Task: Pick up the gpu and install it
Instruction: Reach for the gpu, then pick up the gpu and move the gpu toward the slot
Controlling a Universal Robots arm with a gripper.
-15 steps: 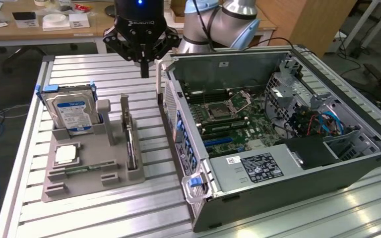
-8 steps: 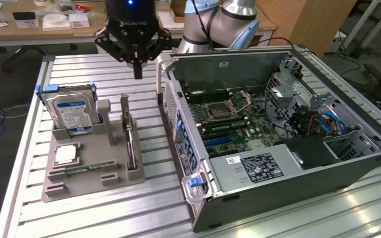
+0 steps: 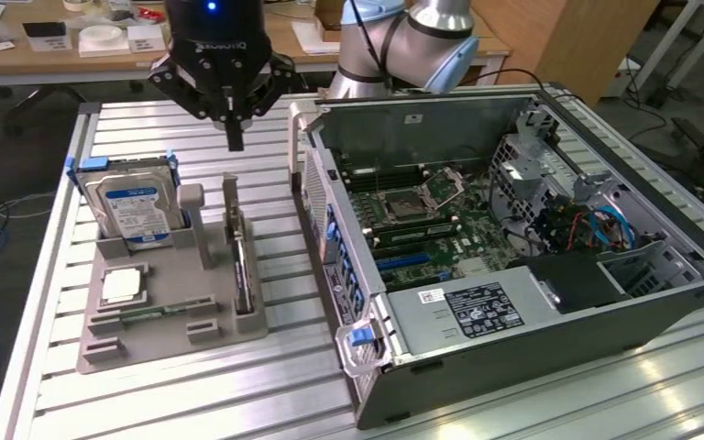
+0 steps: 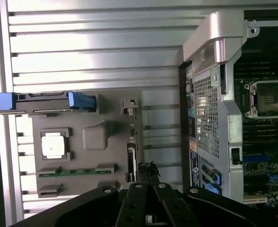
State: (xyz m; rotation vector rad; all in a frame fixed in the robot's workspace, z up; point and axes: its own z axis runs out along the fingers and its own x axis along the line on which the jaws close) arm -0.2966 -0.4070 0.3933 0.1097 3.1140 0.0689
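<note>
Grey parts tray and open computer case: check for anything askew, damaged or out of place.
Nothing stands out. The thin flat gpu card stands on edge in its slot on the grey plastic tray, the silver blue-labelled hard drive sits upright in its cradle, and the open grey metal computer case lies on its side.

I count one gpu (image 3: pixel 241 266), one hard drive (image 3: pixel 136 209), one processor chip (image 3: pixel 122 285), one memory stick (image 3: pixel 154 314) and one computer case (image 3: pixel 511 367).
</note>
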